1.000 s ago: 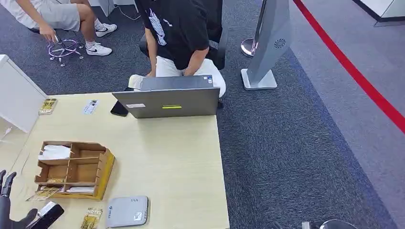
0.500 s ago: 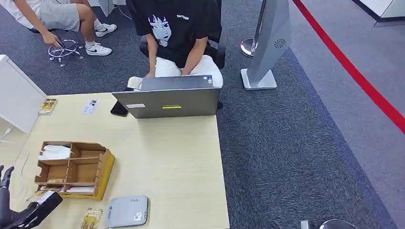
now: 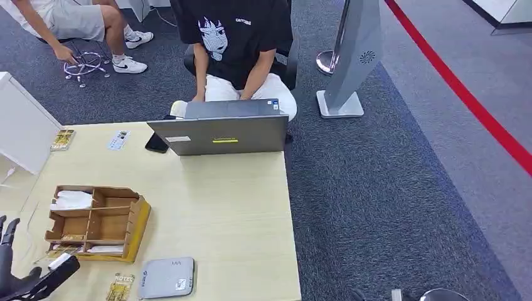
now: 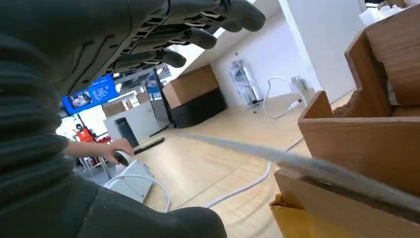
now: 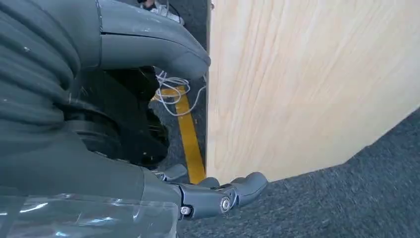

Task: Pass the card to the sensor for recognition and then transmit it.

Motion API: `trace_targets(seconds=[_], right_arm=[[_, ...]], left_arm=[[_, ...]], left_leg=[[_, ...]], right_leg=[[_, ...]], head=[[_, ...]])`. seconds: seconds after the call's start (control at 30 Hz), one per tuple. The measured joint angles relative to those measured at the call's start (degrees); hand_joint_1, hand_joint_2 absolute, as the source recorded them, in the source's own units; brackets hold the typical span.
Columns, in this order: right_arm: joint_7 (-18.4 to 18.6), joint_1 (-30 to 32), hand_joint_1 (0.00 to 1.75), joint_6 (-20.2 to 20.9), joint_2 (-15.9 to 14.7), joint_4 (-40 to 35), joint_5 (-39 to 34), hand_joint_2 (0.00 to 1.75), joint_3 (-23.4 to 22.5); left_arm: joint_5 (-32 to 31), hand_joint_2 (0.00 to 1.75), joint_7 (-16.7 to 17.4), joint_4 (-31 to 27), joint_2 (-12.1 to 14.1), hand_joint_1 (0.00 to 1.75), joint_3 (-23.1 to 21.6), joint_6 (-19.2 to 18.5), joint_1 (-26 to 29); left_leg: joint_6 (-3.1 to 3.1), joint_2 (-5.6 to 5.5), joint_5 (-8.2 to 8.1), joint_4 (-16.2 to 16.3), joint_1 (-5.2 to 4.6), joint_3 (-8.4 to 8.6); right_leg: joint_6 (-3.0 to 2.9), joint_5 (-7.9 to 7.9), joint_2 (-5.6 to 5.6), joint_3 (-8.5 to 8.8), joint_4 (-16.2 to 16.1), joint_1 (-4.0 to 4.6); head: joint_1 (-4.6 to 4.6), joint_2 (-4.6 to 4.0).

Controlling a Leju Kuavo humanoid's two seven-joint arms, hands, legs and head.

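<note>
My left hand [image 3: 22,279] hovers over the table's near left corner, in front of the wooden organizer [image 3: 94,222]. Its thumb reaches toward a pale card [image 3: 58,258] at the organizer's near left corner. In the left wrist view that card [image 4: 297,161] shows edge-on as a thin grey strip between my spread fingers [image 4: 198,37] and thumb [image 4: 163,223], with a gap on both sides. The grey flat sensor [image 3: 166,278] lies near the front edge, a "HOTEL" card [image 3: 120,286] beside it. My right hand [image 5: 99,124] hangs empty beside the table's edge [image 5: 218,99].
A grey laptop [image 3: 219,132] stands at the table's far edge with a person in a black shirt [image 3: 235,37] sitting behind it. A phone [image 3: 155,143], two more cards [image 3: 63,139] [image 3: 118,140] and a white box [image 3: 22,128] sit at far left. Carpet lies to the right.
My left hand has moved forward to the organizer's near corner, thumb now at the pale card. The person behind the laptop has straightened up.
</note>
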Motion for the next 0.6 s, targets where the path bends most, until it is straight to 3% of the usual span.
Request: trace_targets(seconds=[0.6], right_arm=[[-1.7, 0.2, 0.0, -3.4, -0.7, 0.9, -5.0, 1.75, 4.6]], left_arm=[[-4.3, 1.75, -1.5, 2.5, 4.0, 0.0, -5.6, 3.4, -1.0]], left_leg=[[0.0, 0.01, 0.0, 0.0, 0.0, 0.01]], right_leg=[[0.0, 0.0, 0.02, 0.0, 0.0, 0.0]], head=[[0.02, 0.0]])
